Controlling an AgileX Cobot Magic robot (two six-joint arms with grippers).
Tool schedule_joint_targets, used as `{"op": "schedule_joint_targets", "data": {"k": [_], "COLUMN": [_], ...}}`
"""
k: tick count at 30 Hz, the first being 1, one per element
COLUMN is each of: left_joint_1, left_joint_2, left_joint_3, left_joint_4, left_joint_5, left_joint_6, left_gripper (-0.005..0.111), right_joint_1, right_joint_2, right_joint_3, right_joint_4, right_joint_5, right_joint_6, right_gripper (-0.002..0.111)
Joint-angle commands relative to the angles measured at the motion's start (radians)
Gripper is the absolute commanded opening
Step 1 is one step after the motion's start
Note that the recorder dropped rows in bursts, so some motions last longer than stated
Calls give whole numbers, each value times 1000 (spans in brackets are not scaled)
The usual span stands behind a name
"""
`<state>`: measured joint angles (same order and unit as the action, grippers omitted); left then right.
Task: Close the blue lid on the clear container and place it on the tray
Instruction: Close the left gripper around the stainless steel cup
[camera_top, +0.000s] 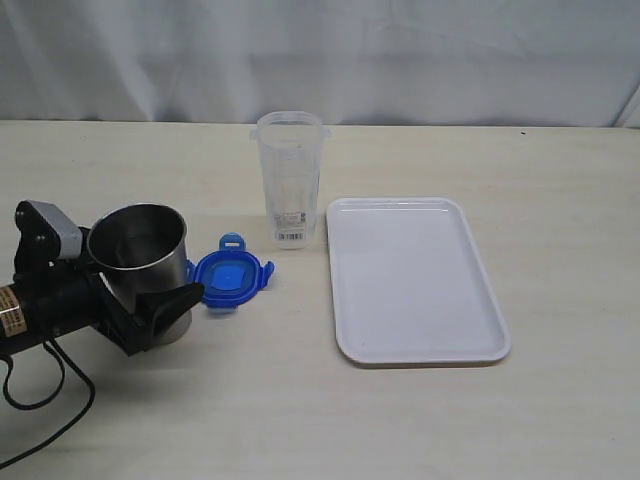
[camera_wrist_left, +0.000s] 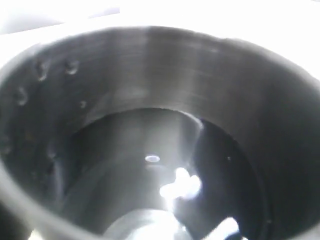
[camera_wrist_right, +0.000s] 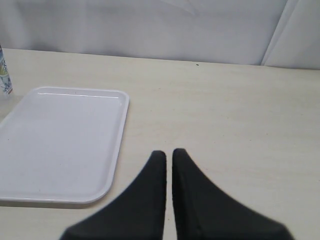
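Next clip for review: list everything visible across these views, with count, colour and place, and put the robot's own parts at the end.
clear container: one, transparent, upright and uncovered, just left of the tray's far corner.
blue lid: one, translucent blue, flat on the table between the steel cup and the container.
tray: one, white, on the table right of the container, nothing on it.
steel cup: one, silver, at the left, between the left gripper's jaws.
table: one, pale beige, under everything.
backdrop: one, white cloth, behind the table.
cable: one, black, looping at front left.
left gripper: one, black, jaws wide around the steel cup; grip unclear.
right gripper: one, black, shut, empty, beside the tray.
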<state>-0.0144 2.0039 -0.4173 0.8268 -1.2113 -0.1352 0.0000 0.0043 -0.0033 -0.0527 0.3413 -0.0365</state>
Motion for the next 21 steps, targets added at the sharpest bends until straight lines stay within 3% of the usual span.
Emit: {"op": "schedule_joint_targets", "data": {"k": [1,21], "left_joint_1": [1,1], "left_joint_2": [3,3], "left_joint_3": [-5,-5], "left_joint_4": [24,26], "left_joint_5": [-10,-10], "left_joint_6": [-12,-22], "left_gripper": [105,105], "right_joint_1": [-7,-7], "right_joint_2": [-4,-4], "right_joint_3": [3,3], "right_joint_4": [-7,-7], "right_joint_5": [1,1], "right_joint_6": [-1,-1], "right_gripper": [5,5]}}
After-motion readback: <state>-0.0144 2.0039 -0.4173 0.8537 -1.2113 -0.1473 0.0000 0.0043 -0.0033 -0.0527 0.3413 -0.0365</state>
